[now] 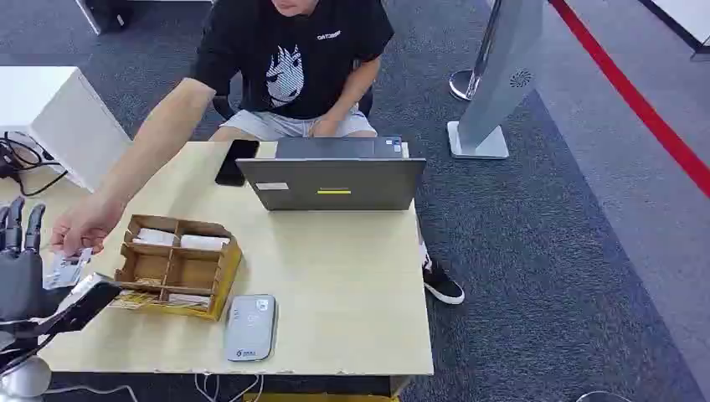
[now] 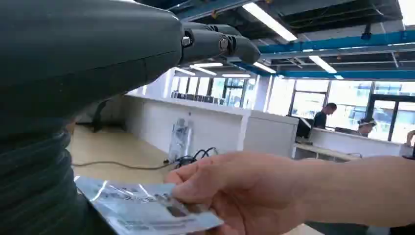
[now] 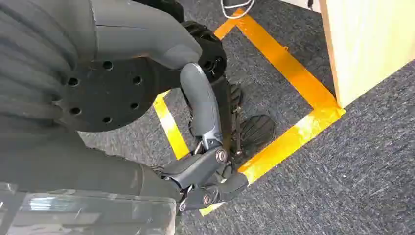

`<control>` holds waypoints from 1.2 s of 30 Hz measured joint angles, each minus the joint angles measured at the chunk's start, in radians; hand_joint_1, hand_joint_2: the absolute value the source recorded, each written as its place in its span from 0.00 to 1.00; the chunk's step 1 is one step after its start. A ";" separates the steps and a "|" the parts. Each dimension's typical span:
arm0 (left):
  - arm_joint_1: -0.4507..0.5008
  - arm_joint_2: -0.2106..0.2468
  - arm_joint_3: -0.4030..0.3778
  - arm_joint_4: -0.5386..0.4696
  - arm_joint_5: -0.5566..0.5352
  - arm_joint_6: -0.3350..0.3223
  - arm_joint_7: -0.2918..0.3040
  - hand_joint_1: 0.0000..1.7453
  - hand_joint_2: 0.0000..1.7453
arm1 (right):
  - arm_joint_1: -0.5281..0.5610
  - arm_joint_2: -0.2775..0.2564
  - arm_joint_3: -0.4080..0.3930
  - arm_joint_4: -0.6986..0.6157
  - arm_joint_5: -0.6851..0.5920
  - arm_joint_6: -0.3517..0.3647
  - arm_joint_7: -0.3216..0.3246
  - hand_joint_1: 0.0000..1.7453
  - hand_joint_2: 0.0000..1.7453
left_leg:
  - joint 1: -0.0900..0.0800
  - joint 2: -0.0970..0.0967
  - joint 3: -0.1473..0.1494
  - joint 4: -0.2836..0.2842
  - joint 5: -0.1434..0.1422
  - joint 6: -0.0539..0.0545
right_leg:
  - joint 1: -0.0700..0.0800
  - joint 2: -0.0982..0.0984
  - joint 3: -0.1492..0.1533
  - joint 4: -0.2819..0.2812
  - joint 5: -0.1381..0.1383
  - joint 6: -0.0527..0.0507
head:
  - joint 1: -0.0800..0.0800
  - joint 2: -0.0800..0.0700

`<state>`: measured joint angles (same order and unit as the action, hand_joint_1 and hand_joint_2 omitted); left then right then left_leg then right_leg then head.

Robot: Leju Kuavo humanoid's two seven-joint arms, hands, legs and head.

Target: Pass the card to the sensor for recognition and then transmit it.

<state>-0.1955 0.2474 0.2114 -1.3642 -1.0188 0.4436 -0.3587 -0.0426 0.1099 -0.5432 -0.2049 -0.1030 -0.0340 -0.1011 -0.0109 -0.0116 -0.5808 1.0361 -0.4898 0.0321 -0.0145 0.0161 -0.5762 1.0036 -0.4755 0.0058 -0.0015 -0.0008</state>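
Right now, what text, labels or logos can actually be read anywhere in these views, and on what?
Black T-shirt: small white chest print, too blurred to read.
Shiny plastic-sleeved card: print blurred.
Grey rounded card sensor: markings too small.
Grey laptop lid: white and yellow stickers, unreadable.

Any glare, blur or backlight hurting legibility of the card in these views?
Left wrist view: card carries white glare streaks and its print is soft; bright windows backlight the person's hand. Head view: even light, card too small to read. Right wrist view: sharp carpet, no glare.
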 joint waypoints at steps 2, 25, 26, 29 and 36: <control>-0.027 0.015 -0.034 0.022 -0.044 0.020 0.017 0.09 1.00 | -0.001 0.000 0.002 0.000 0.006 0.001 0.001 0.00 1.00 | 0.000 0.000 0.000 0.000 0.000 0.000 | 0.000 0.000 0.000 0.000 0.000 0.000 | 0.000 0.000; -0.203 0.161 -0.255 0.150 -0.334 0.200 0.166 1.00 1.00 | -0.009 0.000 0.005 0.000 0.076 0.010 0.018 0.00 1.00 | 0.001 0.000 -0.001 0.000 0.001 0.000 | 0.001 0.001 0.000 0.000 0.001 -0.001 | 0.000 0.000; -0.203 0.162 -0.255 0.150 -0.332 0.200 0.166 1.00 1.00 | -0.009 0.000 0.005 0.000 0.076 0.010 0.018 0.00 1.00 | 0.001 0.000 -0.001 0.000 0.001 0.000 | 0.001 0.001 0.000 0.000 0.001 -0.001 | 0.000 0.000; -0.203 0.162 -0.255 0.151 -0.326 0.199 0.166 1.00 1.00 | -0.008 -0.001 0.005 0.000 0.080 0.010 0.018 0.00 1.00 | 0.001 0.001 -0.001 0.000 0.002 0.000 | 0.001 0.001 0.000 0.000 0.001 -0.001 | 0.000 0.000; -0.203 0.155 -0.256 0.155 -0.312 0.197 0.163 1.00 1.00 | -0.009 -0.001 0.005 0.000 0.082 0.010 0.018 0.00 1.00 | 0.001 0.000 -0.001 0.000 0.002 0.000 | 0.001 0.001 0.000 0.000 0.001 -0.001 | 0.000 0.000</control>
<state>-0.3986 0.4028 -0.0443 -1.2097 -1.3306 0.6401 -0.1957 -0.0511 0.1091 -0.5386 -0.2049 -0.0210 -0.0240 -0.0828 -0.0100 -0.0111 -0.5814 1.0362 -0.4883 0.0318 -0.0138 0.0170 -0.5764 1.0040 -0.4745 0.0050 -0.0015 -0.0008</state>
